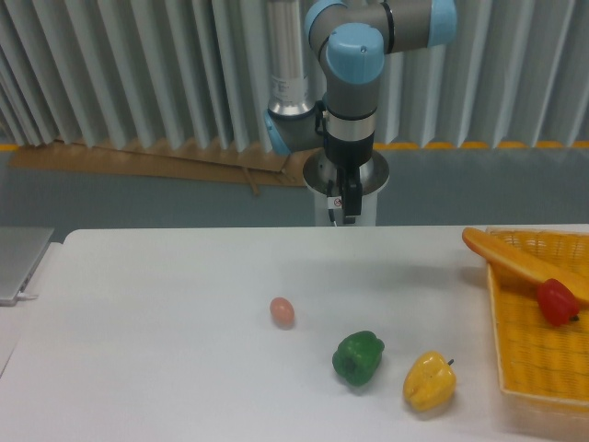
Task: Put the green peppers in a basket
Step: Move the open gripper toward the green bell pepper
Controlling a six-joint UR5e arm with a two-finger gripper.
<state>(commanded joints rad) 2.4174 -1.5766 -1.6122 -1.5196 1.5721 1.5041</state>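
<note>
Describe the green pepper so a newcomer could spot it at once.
Start at the white table and look to its near edge, left of the orange basket. Two peppers sit there side by side; the green pepper is the left one, dark and lumpy, beside the yellow pepper and right of a small egg.

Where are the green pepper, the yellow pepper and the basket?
green pepper [358, 357], fixed camera view, middle of its glossy body
yellow pepper [429, 382], fixed camera view, middle of its body
basket [534, 354], fixed camera view, bare mesh floor
</note>
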